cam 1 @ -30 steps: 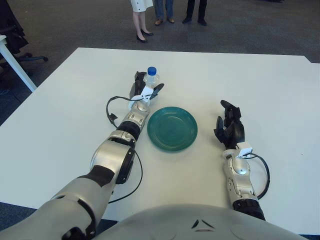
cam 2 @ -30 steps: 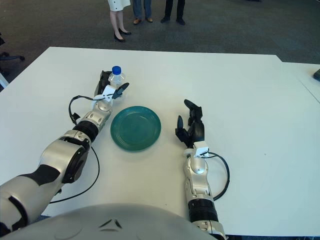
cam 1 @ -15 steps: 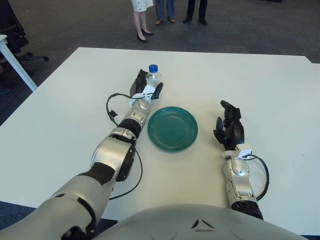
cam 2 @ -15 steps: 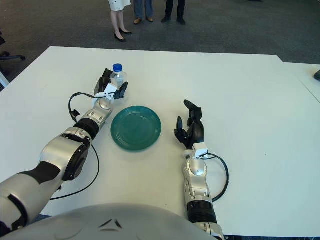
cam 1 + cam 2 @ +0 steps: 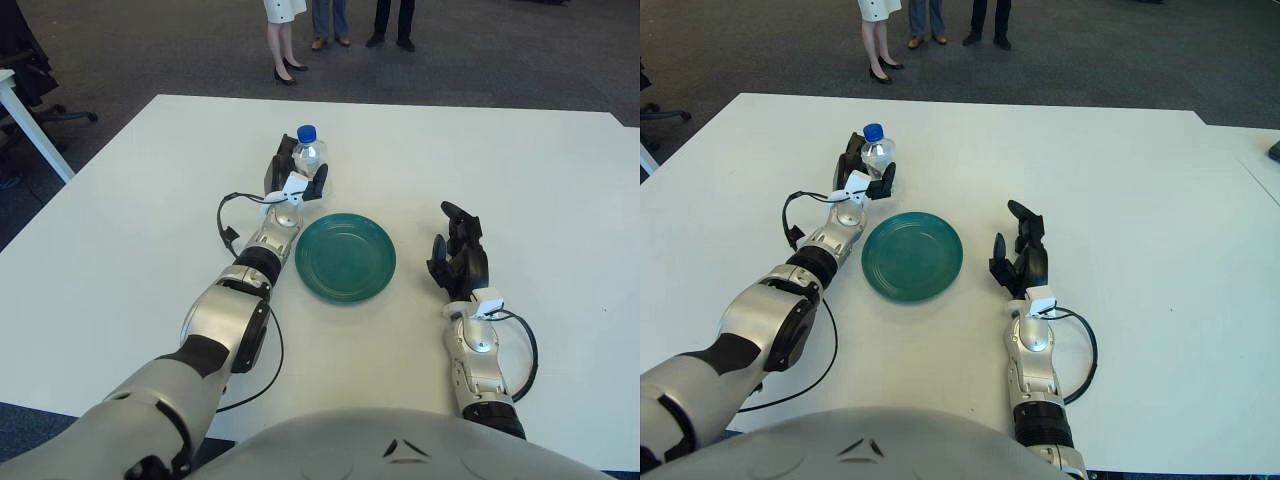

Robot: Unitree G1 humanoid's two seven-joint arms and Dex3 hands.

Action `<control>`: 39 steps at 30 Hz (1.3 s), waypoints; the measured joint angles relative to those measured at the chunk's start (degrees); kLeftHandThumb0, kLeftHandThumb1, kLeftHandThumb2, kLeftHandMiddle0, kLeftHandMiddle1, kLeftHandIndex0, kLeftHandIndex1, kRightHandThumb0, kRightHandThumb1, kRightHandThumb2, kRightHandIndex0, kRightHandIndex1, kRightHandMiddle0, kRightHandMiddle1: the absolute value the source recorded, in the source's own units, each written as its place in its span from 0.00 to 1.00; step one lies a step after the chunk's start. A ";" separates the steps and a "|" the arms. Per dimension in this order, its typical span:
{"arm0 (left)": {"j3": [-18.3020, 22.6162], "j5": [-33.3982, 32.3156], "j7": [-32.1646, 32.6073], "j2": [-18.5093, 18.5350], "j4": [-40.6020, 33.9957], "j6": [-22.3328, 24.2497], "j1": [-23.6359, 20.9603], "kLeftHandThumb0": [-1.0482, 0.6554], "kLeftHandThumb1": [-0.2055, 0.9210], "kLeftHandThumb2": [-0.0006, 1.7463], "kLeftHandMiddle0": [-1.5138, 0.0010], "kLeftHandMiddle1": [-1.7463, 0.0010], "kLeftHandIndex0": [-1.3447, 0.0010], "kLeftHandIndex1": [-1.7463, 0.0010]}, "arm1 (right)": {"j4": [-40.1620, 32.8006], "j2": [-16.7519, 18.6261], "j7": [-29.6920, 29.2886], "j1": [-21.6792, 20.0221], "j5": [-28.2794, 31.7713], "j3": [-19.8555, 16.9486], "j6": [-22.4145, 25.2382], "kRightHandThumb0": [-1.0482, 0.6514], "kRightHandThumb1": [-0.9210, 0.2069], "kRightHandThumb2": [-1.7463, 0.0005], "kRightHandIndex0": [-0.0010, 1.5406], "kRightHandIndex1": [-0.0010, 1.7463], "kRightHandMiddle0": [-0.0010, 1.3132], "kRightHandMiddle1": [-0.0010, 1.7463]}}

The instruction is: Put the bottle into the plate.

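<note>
Standing upright in upper-left centre, bottle (image 5: 307,155) is clasped by left hand (image 5: 294,176) — plate (image 5: 345,257) lies just below-right. Right hand (image 5: 458,257), right of plate, is loosely curled, nothing held.

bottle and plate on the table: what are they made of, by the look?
Small clear bottle with a blue cap, gripped by the left hand: probably thin transparent plastic, since the hand shows through its wall; the cap is opaque.
Round teal plate: smooth and slightly glossy with faint sheen at the rim; plastic or glazed ceramic, can't tell which.
</note>
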 measured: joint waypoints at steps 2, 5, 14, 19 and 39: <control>0.08 -0.15 -0.30 0.00 -0.41 -0.66 0.53 0.35 0.50 0.72 0.24 0.00 0.58 0.00 | 0.00 0.02 0.03 0.00 0.05 -0.05 0.00 0.33 0.00 0.60 0.35 0.02 0.09 0.53; 0.19 -0.56 -0.94 -0.03 -2.70 -2.37 2.15 0.35 0.50 0.72 0.24 0.00 0.58 0.00 | 0.01 0.09 0.20 -0.02 0.17 -0.15 0.01 0.34 0.00 0.61 0.35 0.02 0.10 0.54; -0.56 -0.41 -3.07 -0.77 -15.67 -4.25 8.95 0.35 0.50 0.72 0.24 0.00 0.57 0.00 | -0.16 0.11 1.02 -0.02 0.41 -0.25 0.03 0.35 0.00 0.63 0.35 0.02 0.12 0.55; -2.13 0.08 -5.43 -1.60 -27.76 -3.41 14.60 0.35 0.49 0.73 0.23 0.00 0.57 0.00 | -0.49 0.11 1.28 -0.02 0.44 -0.31 -0.12 0.33 0.00 0.63 0.35 0.02 0.12 0.55; -10.66 0.00 -23.75 1.80 -69.15 7.91 39.11 0.35 0.49 0.73 0.23 0.00 0.57 0.00 | -0.20 0.31 -0.03 0.25 0.04 -0.32 1.09 0.31 0.00 0.66 0.34 0.01 0.11 0.58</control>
